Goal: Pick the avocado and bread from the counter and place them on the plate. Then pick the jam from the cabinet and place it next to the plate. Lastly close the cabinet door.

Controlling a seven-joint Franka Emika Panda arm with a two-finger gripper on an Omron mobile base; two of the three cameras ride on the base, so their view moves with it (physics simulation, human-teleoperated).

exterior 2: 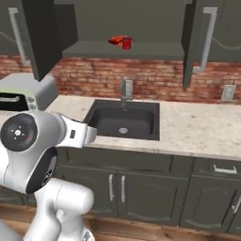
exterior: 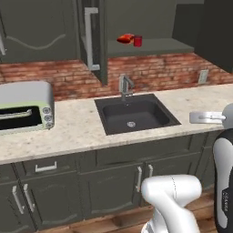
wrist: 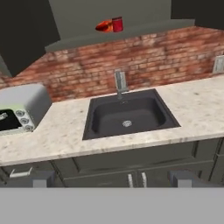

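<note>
The tool (wrist: 112,178) hangs with its jaws spread wide and empty, high before the bench (wrist: 65,135), so no pick seems begun; the first step is probably still ahead. The jam (wrist: 117,24) stands far ahead of the tool, on the cabinet (wrist: 131,33) shelf. The open cabinet door (exterior: 93,38) juts out up-left, narrowing any reach upward. Ahead, the sink (wrist: 127,114) leaves open room.

Both base cameras sit behind the arm, left and right, looking forward and down across the worktop (exterior: 82,132) at the sink (exterior: 134,116) and open cabinet (exterior 2: 122,49). The hand camera faces the same sink (wrist: 129,116) head-on, looking down from above the worktop, somewhat nearer.
</note>
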